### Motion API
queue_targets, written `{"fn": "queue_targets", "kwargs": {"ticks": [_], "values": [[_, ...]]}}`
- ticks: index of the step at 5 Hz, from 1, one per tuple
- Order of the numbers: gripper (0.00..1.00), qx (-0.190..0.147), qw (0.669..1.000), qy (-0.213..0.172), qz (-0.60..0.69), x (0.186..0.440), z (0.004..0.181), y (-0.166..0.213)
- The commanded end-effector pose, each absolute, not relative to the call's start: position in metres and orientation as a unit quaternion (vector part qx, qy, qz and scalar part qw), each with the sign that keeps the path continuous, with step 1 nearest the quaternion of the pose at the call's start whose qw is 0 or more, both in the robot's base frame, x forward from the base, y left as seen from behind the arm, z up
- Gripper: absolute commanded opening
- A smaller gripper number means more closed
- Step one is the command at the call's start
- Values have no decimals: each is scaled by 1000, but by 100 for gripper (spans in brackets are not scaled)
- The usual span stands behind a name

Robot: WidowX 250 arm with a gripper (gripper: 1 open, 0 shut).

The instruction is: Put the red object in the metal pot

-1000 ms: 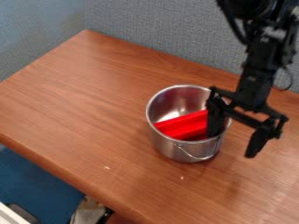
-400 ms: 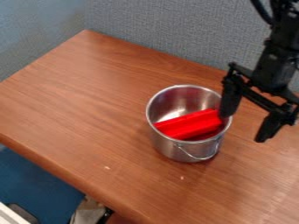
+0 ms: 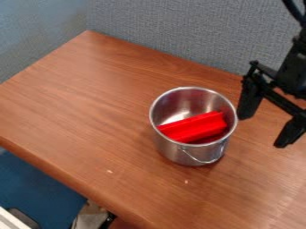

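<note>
And there it is, the red object lying inside the metal pot, down within the walls, its long side running at a slant, the right end farther off than the left! The shiny pot stands upright on the brown wooden table, its thin wire handle hanging on the near side. Over on the right, the black gripper has its fingers spread wide, released, nothing between them, one finger just beside the pot's rim, the other well off to the right. Behind it all, the grey partition runs along the far side, and down at the near left, some blue shows past the table's edge.
</note>
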State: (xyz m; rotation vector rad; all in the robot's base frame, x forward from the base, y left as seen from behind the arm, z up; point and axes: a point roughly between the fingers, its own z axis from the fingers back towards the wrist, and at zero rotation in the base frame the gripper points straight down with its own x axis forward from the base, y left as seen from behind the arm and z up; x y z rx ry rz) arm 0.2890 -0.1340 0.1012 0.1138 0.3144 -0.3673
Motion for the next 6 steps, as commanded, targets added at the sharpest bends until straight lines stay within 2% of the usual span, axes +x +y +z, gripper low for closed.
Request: {"fn": "queue_targets", "kwargs": {"ticks": [1,2,3,4,6], "values": [[100,49,973,105,-198,292,139,-134],[100,49,973,96,-204,293,153,-129],[100,44,977,98,-184,292,141,-116],[100,41,980,106,-164,286,125,-100],[100,25,974,106,-199,268,68,-89]]}}
